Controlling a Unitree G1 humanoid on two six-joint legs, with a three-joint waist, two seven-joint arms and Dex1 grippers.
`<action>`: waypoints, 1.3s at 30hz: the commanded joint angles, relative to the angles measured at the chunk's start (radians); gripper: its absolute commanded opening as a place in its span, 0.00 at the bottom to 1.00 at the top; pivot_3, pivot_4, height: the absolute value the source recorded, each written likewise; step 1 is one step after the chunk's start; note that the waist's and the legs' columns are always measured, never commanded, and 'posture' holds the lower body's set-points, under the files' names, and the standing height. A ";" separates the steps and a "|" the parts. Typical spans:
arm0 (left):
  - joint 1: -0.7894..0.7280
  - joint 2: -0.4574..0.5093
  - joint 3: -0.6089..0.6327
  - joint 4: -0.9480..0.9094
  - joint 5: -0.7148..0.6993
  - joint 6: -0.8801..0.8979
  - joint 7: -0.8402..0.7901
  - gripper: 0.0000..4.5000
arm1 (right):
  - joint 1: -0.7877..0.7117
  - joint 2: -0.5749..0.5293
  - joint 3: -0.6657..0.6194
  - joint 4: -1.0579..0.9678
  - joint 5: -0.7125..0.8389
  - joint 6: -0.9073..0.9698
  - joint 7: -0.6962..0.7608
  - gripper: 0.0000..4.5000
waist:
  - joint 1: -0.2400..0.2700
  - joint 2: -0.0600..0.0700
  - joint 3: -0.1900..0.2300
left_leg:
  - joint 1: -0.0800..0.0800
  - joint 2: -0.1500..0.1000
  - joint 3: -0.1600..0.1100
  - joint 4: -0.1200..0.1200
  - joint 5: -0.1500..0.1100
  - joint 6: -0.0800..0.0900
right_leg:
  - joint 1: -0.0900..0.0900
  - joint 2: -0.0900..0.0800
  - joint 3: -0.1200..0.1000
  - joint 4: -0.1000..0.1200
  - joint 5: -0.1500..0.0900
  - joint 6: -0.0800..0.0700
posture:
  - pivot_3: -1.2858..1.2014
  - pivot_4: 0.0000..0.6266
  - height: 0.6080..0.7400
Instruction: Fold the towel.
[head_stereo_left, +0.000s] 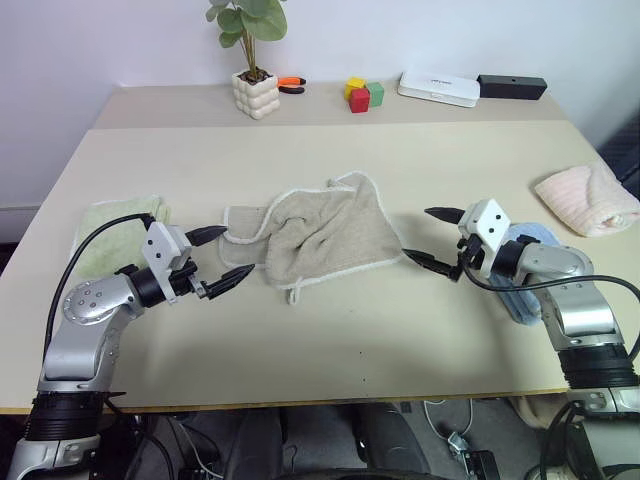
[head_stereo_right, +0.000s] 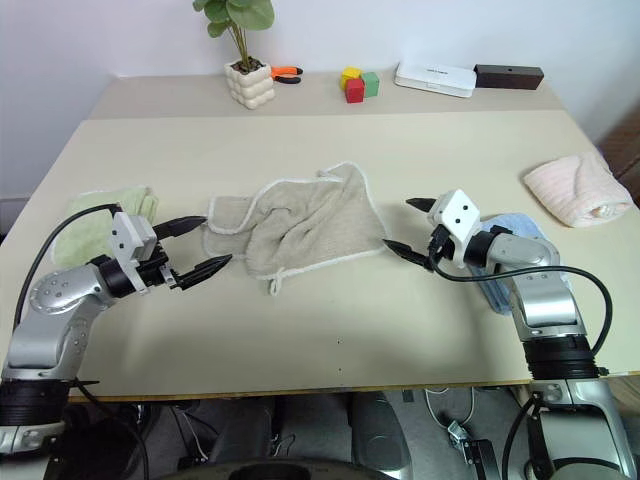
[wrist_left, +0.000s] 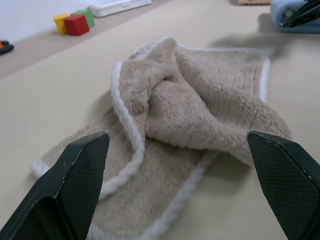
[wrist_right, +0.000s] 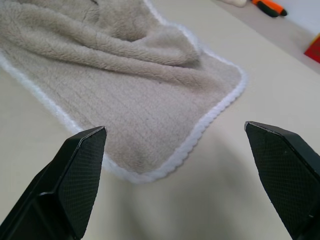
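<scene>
A beige terry cloth towel (head_stereo_left: 315, 235) with white corded edging lies crumpled near the middle of the pale wooden table (head_stereo_left: 330, 330), one part bunched over another so that a narrower strip sticks out toward the robot's left and a small white loop trails off its near edge. It is not yet folded, and the rumpled state suggests it will first need spreading flat. The left gripper (head_stereo_left: 222, 256) hovers just beside that left strip with its two black fingers spread wide and holding nothing; the right gripper (head_stereo_left: 433, 238) faces it from the other side, just off the towel's right corner, equally wide apart and empty. Each points inward at the cloth, which reads as a stance for taking two opposite edges at once. In the wrist views the white edging sits between each pair of fingers, so the approach looks well lined up. Other cloths lie off to the sides, probably kept out of the working area: a light green towel (head_stereo_left: 118, 222) by the left arm, a blue towel (head_stereo_left: 522, 290) under the right arm, and a rolled pink towel (head_stereo_left: 585, 200) at the far right edge.
</scene>
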 joint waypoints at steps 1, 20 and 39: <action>-0.005 0.013 0.019 -0.004 -0.001 -0.020 -0.006 1.00 | -0.027 0.004 -0.012 -0.018 0.004 -0.009 -0.009 1.00 | -0.001 0.000 0.000 | 0.000 0.000 0.000 0.000 0.000 0.000 | 0.000 0.000 0.000 0.000 0.000 0.000 | 0.52 0.24 1.00; 0.000 0.070 -0.046 0.270 0.167 -0.310 -0.114 1.00 | -0.052 0.083 0.018 -0.062 -0.009 -0.007 -0.078 1.00 | 0.002 0.000 0.000 | 0.000 0.000 0.000 0.000 0.000 0.000 | 0.000 0.000 0.000 0.000 0.000 0.000 | 0.52 0.24 1.00; -0.180 0.002 -0.174 0.568 0.273 -0.353 -0.106 1.00 | 0.002 0.129 0.011 -0.181 -0.002 0.027 -0.152 1.00 | 0.007 0.002 -0.002 | 0.001 0.000 0.000 0.001 0.000 0.000 | 0.001 0.000 0.000 0.001 0.000 0.000 | 0.52 0.24 1.00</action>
